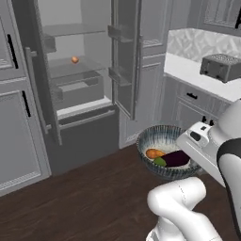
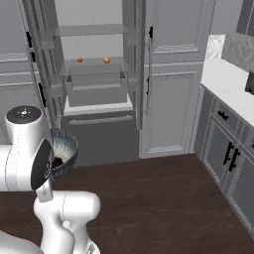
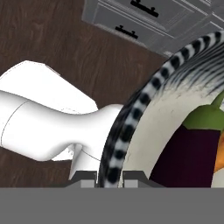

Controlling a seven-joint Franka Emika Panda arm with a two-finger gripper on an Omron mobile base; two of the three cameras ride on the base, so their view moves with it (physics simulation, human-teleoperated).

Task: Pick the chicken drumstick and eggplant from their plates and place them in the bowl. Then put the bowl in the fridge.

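Bowl [image 1: 165,151] with eggplant [image 1: 176,159] and drumstick [image 1: 152,153] inside, held above the wood floor [image 1: 89,197] by the pincer [image 3: 109,175] clamped on its rim, arm bent low, facing the open fridge [image 1: 80,80] with floor between.

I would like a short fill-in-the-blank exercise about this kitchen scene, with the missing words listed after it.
1. The glossy dark-purple eggplant and the orange-brown chicken drumstick lie inside the grey-blue streaked ____.
2. The jaws of the gripper close on the bowl's ____.
3. The doors of the tall grey fridge stand ____.
4. A grey toaster sits on the white ____.

Missing words: bowl; rim; open; counter
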